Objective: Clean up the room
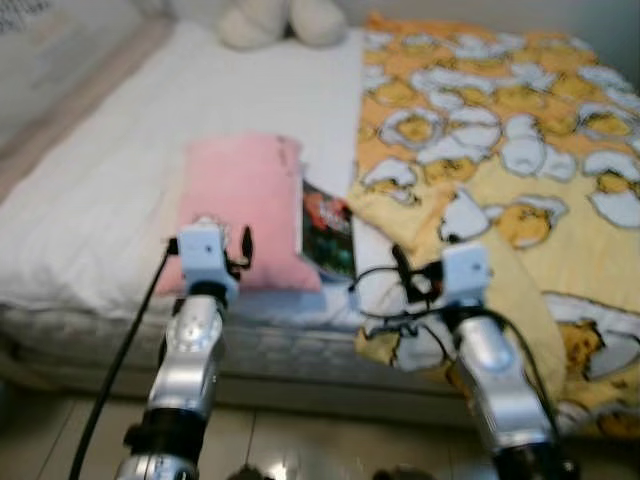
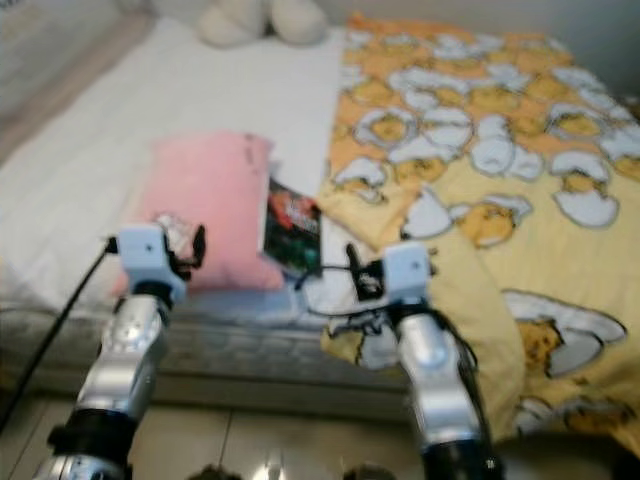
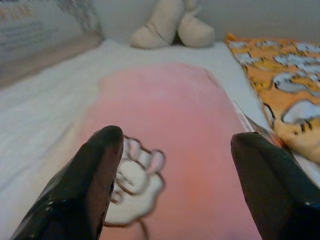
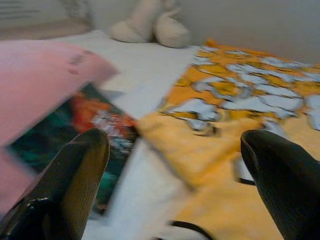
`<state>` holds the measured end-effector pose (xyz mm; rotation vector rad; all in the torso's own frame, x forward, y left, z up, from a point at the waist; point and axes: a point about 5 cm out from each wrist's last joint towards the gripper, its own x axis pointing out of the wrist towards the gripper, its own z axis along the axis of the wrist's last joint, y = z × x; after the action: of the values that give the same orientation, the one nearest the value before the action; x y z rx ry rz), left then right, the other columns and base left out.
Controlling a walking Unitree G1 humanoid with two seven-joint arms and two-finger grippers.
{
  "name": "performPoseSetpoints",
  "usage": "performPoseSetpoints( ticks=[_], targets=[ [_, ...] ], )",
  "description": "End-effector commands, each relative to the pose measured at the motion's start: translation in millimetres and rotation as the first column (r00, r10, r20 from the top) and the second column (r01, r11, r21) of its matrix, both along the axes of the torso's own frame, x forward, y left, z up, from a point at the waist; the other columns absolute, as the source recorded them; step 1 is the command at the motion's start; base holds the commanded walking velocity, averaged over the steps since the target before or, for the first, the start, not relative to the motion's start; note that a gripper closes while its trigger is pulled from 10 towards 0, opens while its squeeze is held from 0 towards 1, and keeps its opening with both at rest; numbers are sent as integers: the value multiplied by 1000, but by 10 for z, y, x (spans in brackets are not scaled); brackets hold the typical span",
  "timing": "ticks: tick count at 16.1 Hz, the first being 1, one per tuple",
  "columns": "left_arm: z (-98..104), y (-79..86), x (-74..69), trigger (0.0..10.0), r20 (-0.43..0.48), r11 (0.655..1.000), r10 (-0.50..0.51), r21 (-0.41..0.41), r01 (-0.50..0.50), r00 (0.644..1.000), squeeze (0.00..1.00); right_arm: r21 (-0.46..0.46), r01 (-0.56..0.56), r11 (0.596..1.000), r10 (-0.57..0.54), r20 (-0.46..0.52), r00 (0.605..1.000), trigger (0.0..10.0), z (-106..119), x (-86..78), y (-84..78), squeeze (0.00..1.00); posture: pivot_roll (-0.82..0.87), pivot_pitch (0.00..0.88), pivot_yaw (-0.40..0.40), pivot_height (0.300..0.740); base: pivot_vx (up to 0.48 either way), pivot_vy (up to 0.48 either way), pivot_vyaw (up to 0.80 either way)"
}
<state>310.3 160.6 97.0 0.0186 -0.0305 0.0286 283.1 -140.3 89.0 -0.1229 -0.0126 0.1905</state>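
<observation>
Bed [image 1: 120, 170] with white sheet: pink pillow [image 1: 240, 205] beside book [image 1: 327, 232] and yellow blanket [image 1: 500, 150]. Left gripper [image 3: 172, 165], fingers apart, over pillow; right gripper [image 4: 175, 175], fingers apart, near book.

Bed [image 1: 120, 180], white sheet: pink pillow [image 1: 240, 205], book [image 1: 327, 232] just beside it, yellow blanket [image 1: 500, 150], plush toy [image 1: 282, 20] at far end.
</observation>
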Motion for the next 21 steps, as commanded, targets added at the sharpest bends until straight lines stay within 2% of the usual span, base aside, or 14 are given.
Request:
performPoseSetpoints(
  ticks=[1, 2, 5, 6, 7, 8, 11, 14, 17, 21],
  targets=[
    [168, -70, 56, 10000, 71, 999, -33, -2, 34, 997, 1000, -22, 12, 1000, -12, -14, 1000, 10000, -43, -15, -22, 0, -150, 0, 45, 740, 0, 0, 0],
    [170, -69, 54, 10000, 42, 997, -36, 70, 33, 998, 1000, 33, -13, 999, 12, 22, 1000, 10000, 11, -22, 5, 1000, -147, 0, 42, 740, 0, 0, 0],
    [154, -87, 17, 10000, 23, 993, -35, 114, 32, 999, 1000, 3, -12, 1000, 12, 4, 1000, 10000, -2, 18, 5, 1000, -146, 0, 41, 740, 0, 0, 0],
    [157, -88, 22, 10000, 20, 990, -34, 137, 31, 999, 0, -9, -11, 1000, 10, -11, 1000, 10000, -28, 23, 0, 0, -144, 0, 41, 740, 0, 0, 0],
    [177, -61, 35, 10000, 20, 997, -17, 80, 15, 1000, 0, -8, -7, 1000, 7, -23, 1000, 10000, -51, 22, -3, 0, -143, 0, 39, 740, 0, 0, 0],
    [201, -20, 43, 10000, 19, 998, 1, 67, -2, 1000, 0, 2, -12, 1000, 12, -25, 1000, 10000, -63, 15, 6, 0, -141, 0, 40, 740, 345, 334, 0],
    [216, -18, 93, 10000, 9, 996, 3, 90, -4, 1000, 0, 33, -30, 999, 31, -22, 999, 10000, -55, 14, 38, 0, -143, 0, 38, 740, 371, 220, 0],
    [216, -33, 96, 10000, 3, 997, -2, 74, 1, 1000, 0, 37, -39, 999, 39, -23, 999, 10000, -41, 33, 51, 0, -153, 0, 42, 740, 423, 0, 0],
    [214, -70, 92, 10000, -3, 998, -9, 62, 9, 1000, 0, 39, -22, 999, 23, -16, 1000, 10000, -10, 62, 25, 0, -151, 0, 44, 740, 420, 0, 688],
    [336, -70, 198, 10000, 22, 996, -30, 80, 28, 999, 0, 47, -13, 999, 14, -15, 1000, 10000, -26, 48, 24, 0, -149, 0, 46, 740, 471, 0, 166]
  ],
)
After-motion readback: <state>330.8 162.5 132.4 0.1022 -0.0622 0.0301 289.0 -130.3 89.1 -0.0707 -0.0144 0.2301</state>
